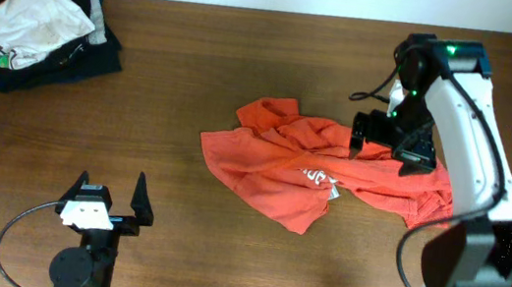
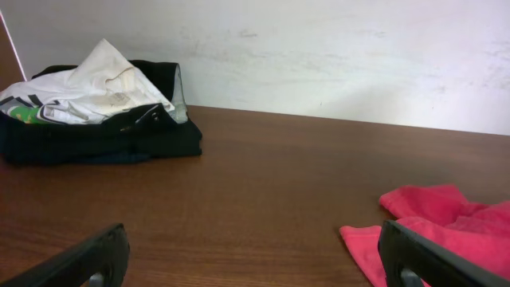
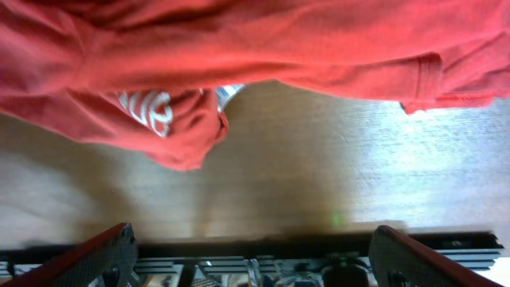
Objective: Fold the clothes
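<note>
The orange-red T-shirt (image 1: 283, 167) lies crumpled on the table right of centre, with white lettering showing near its front edge (image 1: 316, 178). My right gripper (image 1: 392, 147) hovers above the shirt's right part. In the right wrist view it stands open (image 3: 255, 255) with nothing between its fingers and the shirt (image 3: 239, 48) beyond them. My left gripper (image 1: 110, 196) is open near the front left, well apart from the shirt. Its wrist view shows the wide jaws (image 2: 255, 259) and a shirt corner (image 2: 446, 227) at the right. A dark garment (image 1: 74, 60) sits far left.
A white cloth (image 1: 30, 17) lies bunched on top of the dark garment in the back left corner, also seen in the left wrist view (image 2: 88, 88). A pale wall (image 2: 335, 56) runs behind the table. The right arm's base stands at the front right.
</note>
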Robot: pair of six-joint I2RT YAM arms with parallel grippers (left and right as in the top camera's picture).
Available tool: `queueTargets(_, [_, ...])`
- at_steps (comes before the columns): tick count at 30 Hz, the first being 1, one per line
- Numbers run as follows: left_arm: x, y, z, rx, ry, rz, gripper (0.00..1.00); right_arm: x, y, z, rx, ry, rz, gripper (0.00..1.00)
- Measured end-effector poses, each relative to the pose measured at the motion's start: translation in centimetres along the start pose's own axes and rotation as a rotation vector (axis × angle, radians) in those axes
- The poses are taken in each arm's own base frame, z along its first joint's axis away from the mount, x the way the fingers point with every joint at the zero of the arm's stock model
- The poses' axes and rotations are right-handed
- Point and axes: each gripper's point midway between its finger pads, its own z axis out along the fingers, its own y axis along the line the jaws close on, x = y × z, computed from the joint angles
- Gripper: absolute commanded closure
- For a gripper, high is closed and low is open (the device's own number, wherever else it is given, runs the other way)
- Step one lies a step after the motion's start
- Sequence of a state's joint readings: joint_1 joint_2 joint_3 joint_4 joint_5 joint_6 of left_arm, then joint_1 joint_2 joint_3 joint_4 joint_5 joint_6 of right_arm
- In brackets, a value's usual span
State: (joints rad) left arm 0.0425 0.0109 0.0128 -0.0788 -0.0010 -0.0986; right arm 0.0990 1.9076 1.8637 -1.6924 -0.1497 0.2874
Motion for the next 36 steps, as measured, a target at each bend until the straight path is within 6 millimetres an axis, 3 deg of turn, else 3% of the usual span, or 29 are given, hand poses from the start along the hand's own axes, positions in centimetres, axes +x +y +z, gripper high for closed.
queueTargets(3, [0.0,0.0,0.0,0.0,0.0,0.0,0.01,4.2,-0.9,-2.7,-0.015,-0.111,-0.021,0.01])
queueTargets(4, [0.0,0.0,0.0,0.0,0.001,0.0,0.01,7.2,-1.7,-3.8,-0.027,-0.159,-0.028,0.01])
queueTargets(5, [0.0,0.0,0.0,0.0,-0.001,0.0,0.01,7.9,-1.9,-4.1,-0.03,-0.181,-0.032,0.01])
queueTargets(6, [0.0,0.0,0.0,0.0,0.0,0.0,0.01,11.0,-2.7,-5.2,-0.059,-0.276,-0.046,0.01])
queueTargets(10, [0.0,0.0,0.0,0.0,0.0,0.0,0.01,16.9,-4.7,-3.6,-0.098,-0.403,-0.064,0.01])
queueTargets(13, [0.0,-0.1,0.0,0.006,0.001,-0.002,0.01,18.9,-4.6,-2.0,-0.163,-0.434,-0.084,0.01])
queueTargets(15, [-0.2,-1.7,-0.1,0.102,-0.001,-0.039,0.01,20.1,-4.4,-1.8,-0.205,-0.455,-0.098,0.01])
queueTargets(19, [-0.3,-7.5,-1.7,0.45,0.038,-0.153,0.01,20.6,-4.1,-1.6,-0.233,-0.462,-0.107,0.01])
queueTargets(22, [-2.3,-10.7,-3.8,0.667,0.006,-0.222,0.01,20.7,-4.0,-1.5,-0.241,-0.456,-0.109,0.01])
queueTargets(24, [-3.9,-11.6,-4.8,0.731,0.003,-0.245,0.01,20.7,-4.0,-1.5,-0.241,-0.456,-0.109,0.01])
queueTargets(28, [-9.4,-12.5,-6.0,0.75,0.027,-0.244,0.01,20.4,-3.8,-1.7,-0.245,-0.467,-0.112,0.01])
queueTargets(31, [-11.9,-12.7,-4.3,0.713,0.173,-0.24,0.01,20.3,-3.8,-1.6,-0.245,-0.466,-0.112,0.01])
queueTargets(36, [-13.6,-10.9,1.4,0.492,0.562,-0.187,0.01,20.2,-3.7,-1.7,-0.248,-0.469,-0.113,0.01])
